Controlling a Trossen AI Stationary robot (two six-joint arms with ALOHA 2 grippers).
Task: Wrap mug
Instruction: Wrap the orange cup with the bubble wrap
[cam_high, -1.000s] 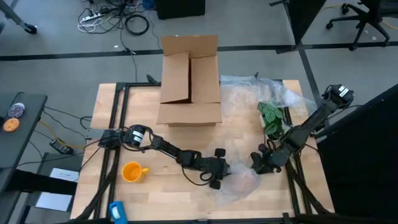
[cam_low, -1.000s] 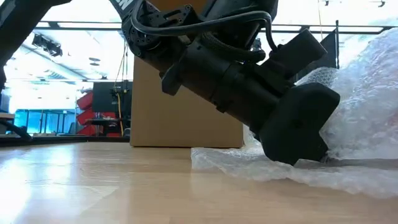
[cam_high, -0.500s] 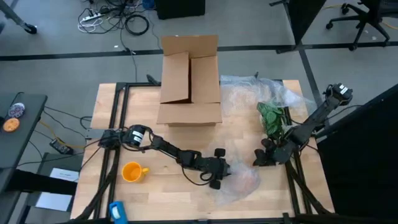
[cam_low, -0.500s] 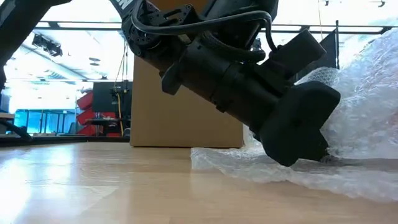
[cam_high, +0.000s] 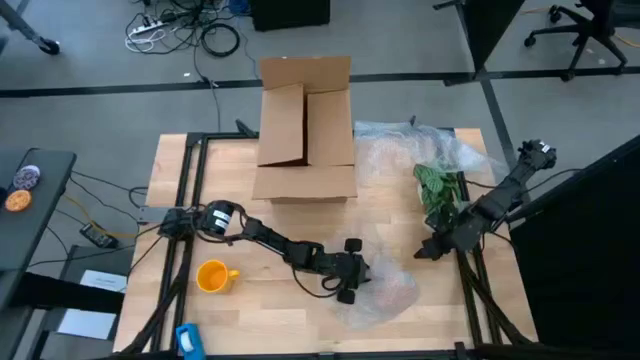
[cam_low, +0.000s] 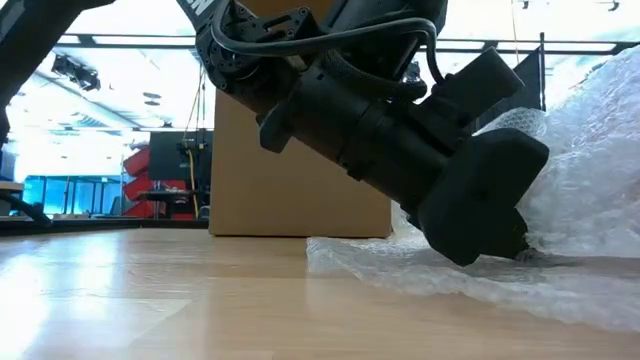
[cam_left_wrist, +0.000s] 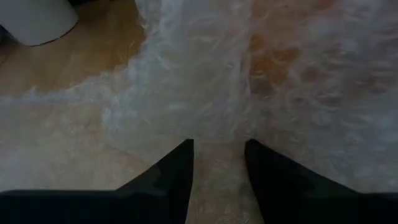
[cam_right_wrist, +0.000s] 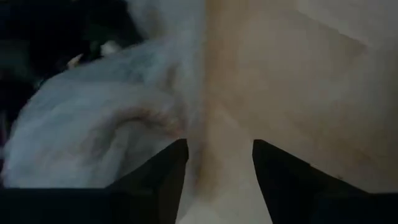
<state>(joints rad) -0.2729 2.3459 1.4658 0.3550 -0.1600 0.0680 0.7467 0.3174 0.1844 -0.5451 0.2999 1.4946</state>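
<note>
- The left gripper lies low on the table, its 2 fingers narrowly parted with a fold of the clear plastic sheet between them; whether they actually pinch it, I cannot tell.
- The right gripper has drawn back from the sheet toward the table's right edge over the last second; its fingers stand apart with nothing between them.
- So only 1 arm now works the sheet, and wrapping the mug looks well under way.
- Another mug sits unwrapped near the table's left edge, well apart from the sheet.
- The cardboard box stands open; its contents are hidden.
</note>
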